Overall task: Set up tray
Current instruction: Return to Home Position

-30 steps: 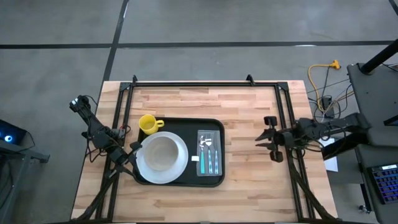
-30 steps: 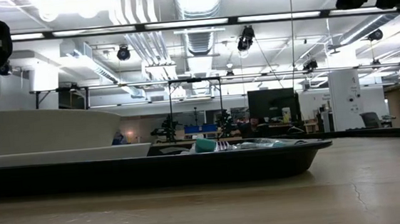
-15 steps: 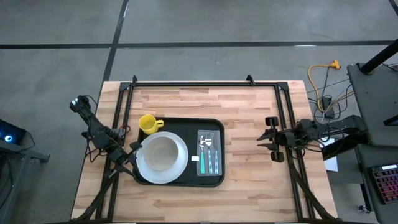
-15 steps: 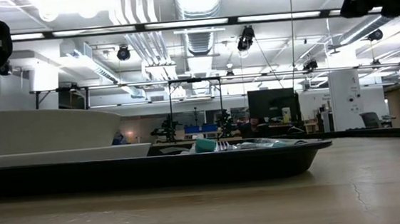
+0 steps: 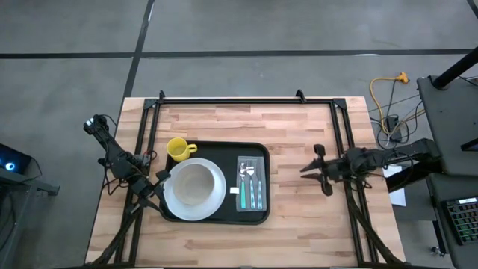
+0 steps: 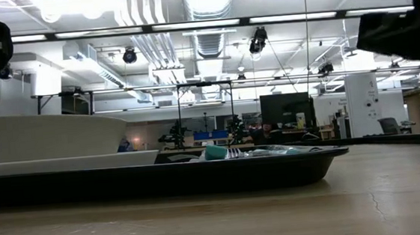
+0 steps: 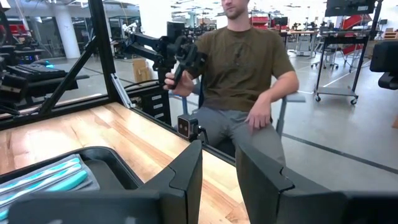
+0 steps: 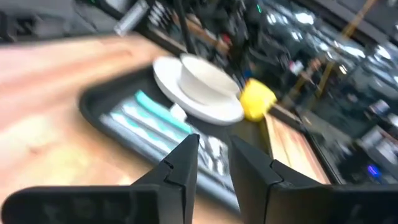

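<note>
The black tray (image 5: pixel 258 217) lies mid-table on the wood. On it rest a white plate (image 5: pixel 216 200) carrying a white bowl (image 5: pixel 193 182), a yellow cup (image 5: pixel 177 149) at its far left corner, and teal-handled cutlery (image 5: pixel 252 187) on its right side. My left gripper (image 5: pixel 160 181) hovers at the tray's left edge beside the plate, pointing level, open by a narrow gap (image 7: pixel 217 180), with nothing between its fingers. My right gripper (image 5: pixel 306 169) hangs right of the tray, pointing at it, open by a narrow gap (image 8: pixel 214 165) and holding nothing. The low view shows it dark at the upper right (image 6: pixel 406 31).
Black frame rails (image 5: pixel 224 100) run along the table's far edge and down both sides. Bare wood (image 5: pixel 291 194) lies between the tray and my right gripper. A seated person (image 7: pixel 249 68) beyond the table's near edge holds a black control arm.
My right gripper has come down and tipped toward level, its fingertips moving a little toward the tray. The tray and everything on it have stayed put.
</note>
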You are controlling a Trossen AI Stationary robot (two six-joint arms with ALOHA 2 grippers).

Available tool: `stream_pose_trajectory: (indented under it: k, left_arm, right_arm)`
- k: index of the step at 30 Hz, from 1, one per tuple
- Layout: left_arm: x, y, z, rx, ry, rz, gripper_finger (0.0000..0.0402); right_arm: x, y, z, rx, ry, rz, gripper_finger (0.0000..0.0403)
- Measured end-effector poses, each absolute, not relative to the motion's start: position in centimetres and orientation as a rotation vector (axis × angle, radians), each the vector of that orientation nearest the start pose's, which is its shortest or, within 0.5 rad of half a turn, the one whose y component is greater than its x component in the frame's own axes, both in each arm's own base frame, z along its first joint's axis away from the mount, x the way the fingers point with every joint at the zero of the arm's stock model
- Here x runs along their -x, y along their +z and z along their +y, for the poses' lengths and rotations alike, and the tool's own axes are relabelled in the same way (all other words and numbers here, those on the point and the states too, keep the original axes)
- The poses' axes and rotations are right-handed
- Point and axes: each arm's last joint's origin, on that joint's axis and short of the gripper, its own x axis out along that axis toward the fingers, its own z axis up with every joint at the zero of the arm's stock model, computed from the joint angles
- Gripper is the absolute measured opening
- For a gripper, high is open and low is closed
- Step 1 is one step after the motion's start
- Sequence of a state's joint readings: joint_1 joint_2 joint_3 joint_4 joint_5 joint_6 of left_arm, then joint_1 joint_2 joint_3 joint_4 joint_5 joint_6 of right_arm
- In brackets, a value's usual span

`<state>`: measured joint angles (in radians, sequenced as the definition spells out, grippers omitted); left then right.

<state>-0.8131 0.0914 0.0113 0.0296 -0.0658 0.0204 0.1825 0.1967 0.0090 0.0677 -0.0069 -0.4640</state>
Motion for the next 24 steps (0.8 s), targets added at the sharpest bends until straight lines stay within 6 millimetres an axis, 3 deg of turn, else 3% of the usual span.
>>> stream_pose_trajectory:
  k: [6, 24]
  left_arm:
    - [-7.19, 16.30, -7.32, -0.041, -0.748, 0.039, 0.0079]
    - [-7.19, 16.29, -7.32, -0.041, -0.747, 0.039, 0.0079]
  right_arm:
    - [-10.79, 15.23, 1.64, 0.499, 0.103, 0.150, 0.0082]
    - [-10.82, 15.17, 1.64, 0.498, 0.099, 0.157, 0.0074]
